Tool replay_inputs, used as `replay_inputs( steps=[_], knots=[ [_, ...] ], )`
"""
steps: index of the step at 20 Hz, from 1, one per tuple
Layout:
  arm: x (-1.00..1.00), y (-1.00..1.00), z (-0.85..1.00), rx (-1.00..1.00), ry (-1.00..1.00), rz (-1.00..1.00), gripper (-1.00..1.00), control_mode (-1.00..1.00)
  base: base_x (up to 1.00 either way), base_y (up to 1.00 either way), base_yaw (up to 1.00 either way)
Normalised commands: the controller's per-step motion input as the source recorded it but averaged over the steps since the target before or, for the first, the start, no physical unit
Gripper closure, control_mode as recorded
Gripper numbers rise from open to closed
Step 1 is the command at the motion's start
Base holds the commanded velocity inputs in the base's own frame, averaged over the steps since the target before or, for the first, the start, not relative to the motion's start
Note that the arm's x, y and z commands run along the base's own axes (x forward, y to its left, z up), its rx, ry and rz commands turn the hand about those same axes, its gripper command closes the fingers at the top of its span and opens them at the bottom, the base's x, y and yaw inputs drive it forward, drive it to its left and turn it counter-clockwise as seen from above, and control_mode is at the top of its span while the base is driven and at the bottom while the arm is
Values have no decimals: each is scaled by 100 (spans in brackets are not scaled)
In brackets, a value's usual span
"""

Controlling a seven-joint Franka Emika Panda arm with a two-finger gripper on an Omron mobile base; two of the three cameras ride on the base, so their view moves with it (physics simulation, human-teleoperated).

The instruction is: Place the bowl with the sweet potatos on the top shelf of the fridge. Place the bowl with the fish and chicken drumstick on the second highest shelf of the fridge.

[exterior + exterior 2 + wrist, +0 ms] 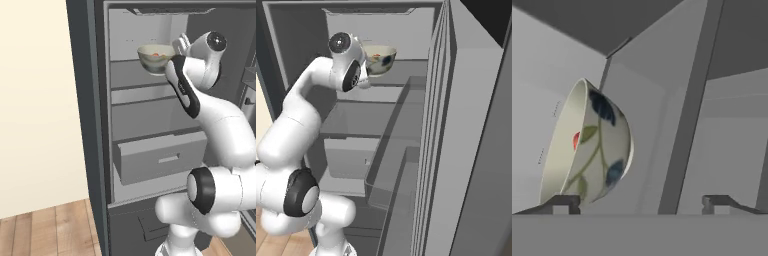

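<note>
Showing the open fridge point(95, 125) with the white arm point(220, 130) reaching up into its upper compartment. Bowl with the sweet potatos point(156, 58), deep, pale grey-green, painted outside with blue and green leaves, standing on the top shelf of the fridge point(131, 74), close against the wrist; in the left base view on the shelf's right part. Orange-red of the sweet potatos point(156, 54) visible inside the rim. Same bowl in the right base view just right of the wrist, before the pale back wall. Gripper point(641, 204) in the hand view with its two dark fingertips point(561, 204) far apart; left tip at the bowl's lower edge, right tip against nothing; not grasping the bowl. Second highest shelf of the fridge point(150, 116) below, bare where visible. Grey drawer point(162, 157) pushed in beneath it. Door shelves point(401, 150) on the open door at right in the right base view. Wooden floor point(45, 227) and cream wall point(35, 100) left of the fridge.
</note>
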Motion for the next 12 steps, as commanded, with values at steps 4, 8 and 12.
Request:
replay_inputs(
  steps=[4, 8, 12],
  knots=[
    [-100, 18, 2, 0, 16, 0, -100, -100, 0, 0, 0],
    [-100, 0, -58, 0, 35, 5, -100, -100, 0, 0, 0],
    [-100, 1, -100, -8, 54, 11, -100, -100, 0, 0, 0]
  ],
)
